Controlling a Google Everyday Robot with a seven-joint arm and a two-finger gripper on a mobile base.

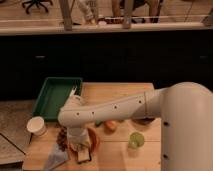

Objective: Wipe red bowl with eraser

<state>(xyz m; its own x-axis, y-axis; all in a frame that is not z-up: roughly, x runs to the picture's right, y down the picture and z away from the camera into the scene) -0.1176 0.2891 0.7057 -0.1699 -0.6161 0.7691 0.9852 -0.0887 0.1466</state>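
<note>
Gripper point(79, 145) points down over left edge of red bowl point(94, 139) — eraser point(83, 155) just beneath it, at the near rim — grip state can't be told.

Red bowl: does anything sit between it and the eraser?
Nothing visible does. The gripper is low over the red bowl, and the eraser is right at the bowl's near rim. The cloth lies apart, toward the picture's left.
</note>
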